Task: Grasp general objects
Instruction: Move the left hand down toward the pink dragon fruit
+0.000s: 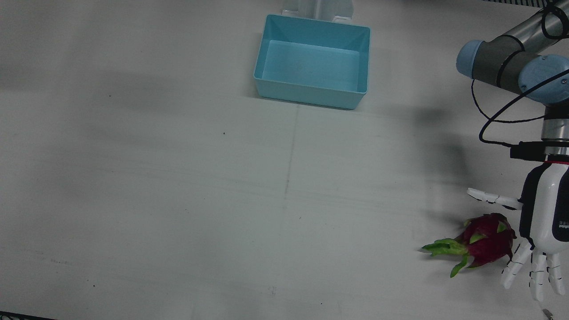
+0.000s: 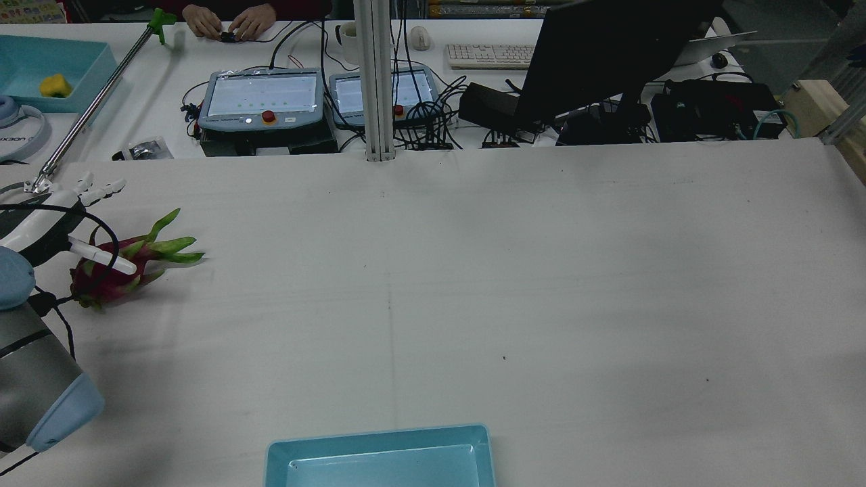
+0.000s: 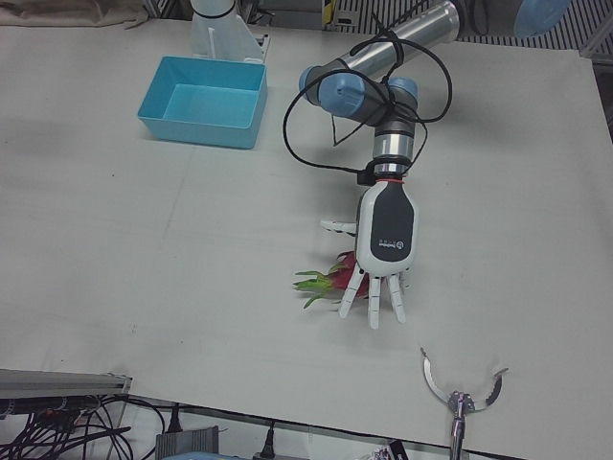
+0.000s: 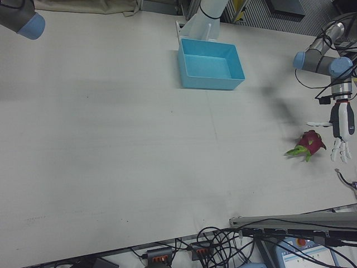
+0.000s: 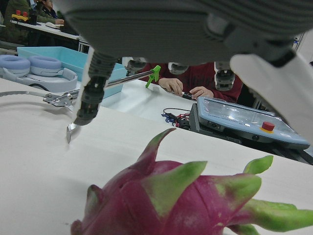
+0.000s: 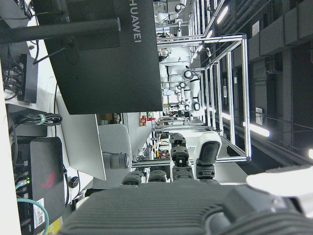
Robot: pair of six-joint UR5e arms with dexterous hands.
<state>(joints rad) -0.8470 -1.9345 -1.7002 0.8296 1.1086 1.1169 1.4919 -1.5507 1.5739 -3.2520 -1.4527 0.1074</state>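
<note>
**Inspector A:** Position of the task item?

**Inspector B:** The dragon fruit (image 1: 488, 240) lies on its side on the worktop (image 1: 178, 186), at about the 4 o'clock position in the front view, near the operators' edge. Its green leaf tips point toward 9 o'clock. The blue bin (image 1: 313, 61) sits at 12 o'clock, well apart from the fruit, and holds nothing.

**Inspector A:** Left hand?

**Inspector B:** The left hand (image 1: 544, 222) hangs just beside the fruit, on its 3 o'clock side, palm facing it. The fingers (image 1: 515, 265) are spread and extended toward 6 o'clock; the thumb (image 1: 491, 197) sticks out toward 9 o'clock above the fruit. Nothing is pinched. The left hand view shows the fruit close under the palm; whether any finger touches the skin I cannot tell.

**Inspector A:** Right hand?

**Inspector B:** Only its own camera shows it: the fingers there appear raised and holding nothing, facing a dark monitor (image 6: 98, 54). Whether they are spread I cannot tell.

**Inspector A:** Other items?

**Inspector B:** A grabber tool (image 3: 460, 395) rests at the worktop's edge, near the left hand. A person's hands (image 2: 230, 21) are at the far desk.
</note>
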